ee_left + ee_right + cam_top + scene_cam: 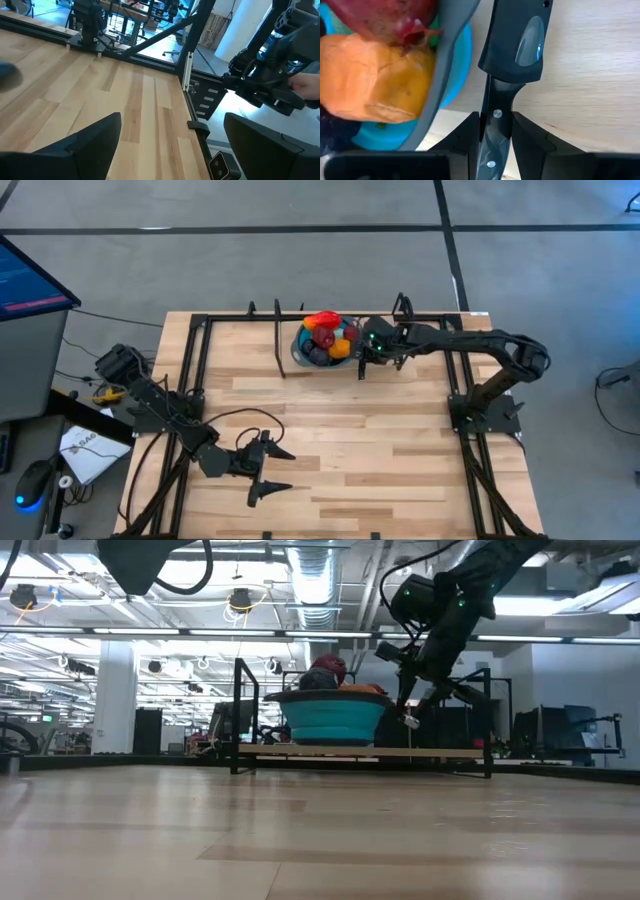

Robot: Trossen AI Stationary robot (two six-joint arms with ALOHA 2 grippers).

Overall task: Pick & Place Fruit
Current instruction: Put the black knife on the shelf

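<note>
The left arm lies low over the table's near left part, its left gripper spread wide and empty, well apart from the fruit. The fruit sits heaped in the blue bowl at the table's far edge. The right arm reaches across to the bowl's right side; its right gripper, just beside the rim, pinches a black knife handle.

Blue bowl, red fruit and orange fruit, pale striped wood table, black tools
</note>
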